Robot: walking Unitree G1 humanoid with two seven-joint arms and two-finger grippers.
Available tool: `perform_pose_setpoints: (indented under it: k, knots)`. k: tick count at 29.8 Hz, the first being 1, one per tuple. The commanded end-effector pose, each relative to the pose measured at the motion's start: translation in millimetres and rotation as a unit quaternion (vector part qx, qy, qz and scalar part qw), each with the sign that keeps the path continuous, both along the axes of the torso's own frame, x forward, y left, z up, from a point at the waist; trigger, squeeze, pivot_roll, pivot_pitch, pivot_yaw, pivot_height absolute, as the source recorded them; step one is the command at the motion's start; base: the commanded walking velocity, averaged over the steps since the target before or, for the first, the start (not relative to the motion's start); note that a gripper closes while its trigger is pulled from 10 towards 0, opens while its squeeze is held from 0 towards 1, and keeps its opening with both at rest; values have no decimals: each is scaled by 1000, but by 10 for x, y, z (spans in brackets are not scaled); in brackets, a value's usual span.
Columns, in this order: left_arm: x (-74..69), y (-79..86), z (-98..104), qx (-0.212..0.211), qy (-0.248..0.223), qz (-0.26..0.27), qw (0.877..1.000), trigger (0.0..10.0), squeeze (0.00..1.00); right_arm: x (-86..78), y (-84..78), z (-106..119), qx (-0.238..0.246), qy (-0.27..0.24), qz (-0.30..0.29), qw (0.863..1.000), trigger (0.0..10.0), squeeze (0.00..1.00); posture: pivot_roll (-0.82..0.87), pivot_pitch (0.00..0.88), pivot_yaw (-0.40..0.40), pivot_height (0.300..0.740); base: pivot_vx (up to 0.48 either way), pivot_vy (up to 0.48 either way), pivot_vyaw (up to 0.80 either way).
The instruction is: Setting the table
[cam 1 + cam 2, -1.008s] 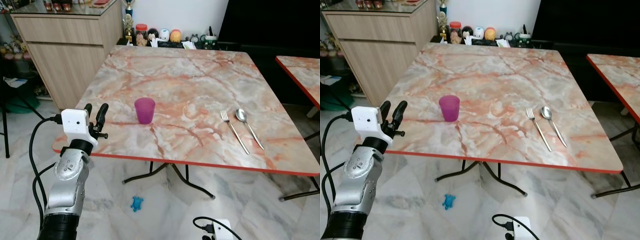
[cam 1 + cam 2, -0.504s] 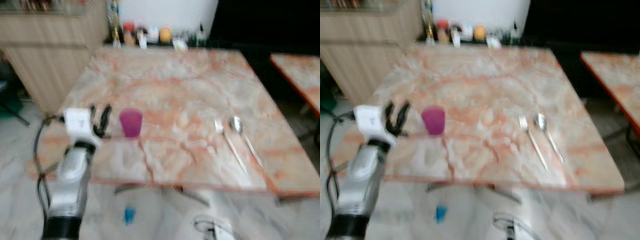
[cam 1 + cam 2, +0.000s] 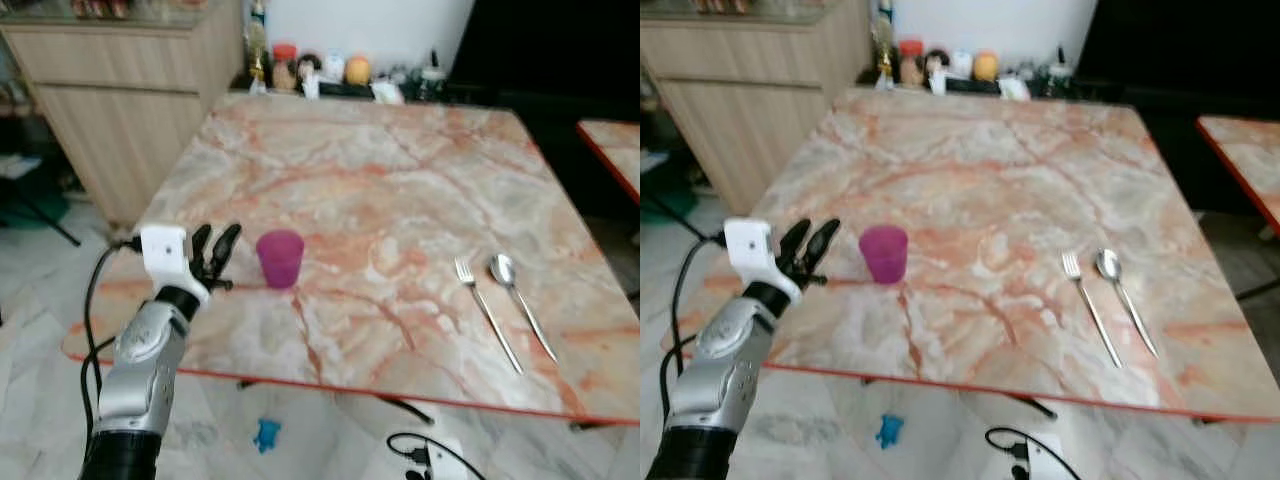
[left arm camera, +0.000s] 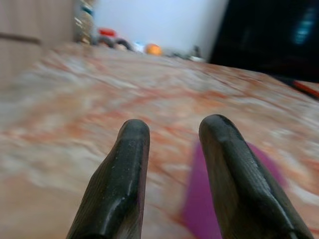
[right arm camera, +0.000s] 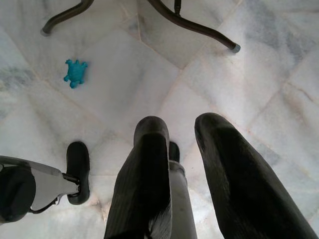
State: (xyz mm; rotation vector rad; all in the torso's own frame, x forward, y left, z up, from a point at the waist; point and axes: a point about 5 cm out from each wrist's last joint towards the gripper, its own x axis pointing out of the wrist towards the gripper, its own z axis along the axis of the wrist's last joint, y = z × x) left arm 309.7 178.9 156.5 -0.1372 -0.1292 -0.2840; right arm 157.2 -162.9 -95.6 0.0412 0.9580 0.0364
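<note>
The marble-patterned table (image 3: 400,170) carries a purple cup (image 3: 280,258) near its left front part, with a fork (image 3: 487,312) and spoon (image 3: 521,300) side by side well to the right. The left gripper (image 3: 215,250) hovers just left of the cup, fingers parted, grasping nothing. The cup is translucent, upright. The right gripper (image 5: 182,164) hangs over floor, fingers apart

No legible text, label, brand, number or sign found, small jars and figurines at upper frame too blurred
</note>
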Motion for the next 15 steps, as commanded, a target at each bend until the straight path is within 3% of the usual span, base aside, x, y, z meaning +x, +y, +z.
perform_pose_setpoints:
  k: [1, 4, 9, 15]
  knots:
    - [-16, -36, 58, 8, 2, -19, 1000, 10000, 0, -43, 32, -21, 3, 9, 1, 1000, 10000, 0, 166, 13, -36, 740, 0, 0, 0]
    - [37, -23, 86, 10, 13, 3, 1000, 10000, 0, -45, 37, -23, 3, 10, 1, 1000, 10000, 0, 168, 14, -37, 740, 0, 0, 0]
    - [173, -99, 240, -38, 28, 9, 999, 10000, 0, -43, 52, -23, 3, 11, 2, 1000, 10000, 0, 162, 11, -35, 740, 0, 0, 0]
    - [258, -213, 258, -3, 52, 3, 999, 10000, 0, -31, 66, -21, 3, 11, 1, 1000, 10000, 0, 158, 10, -32, 740, 0, 0, 0]
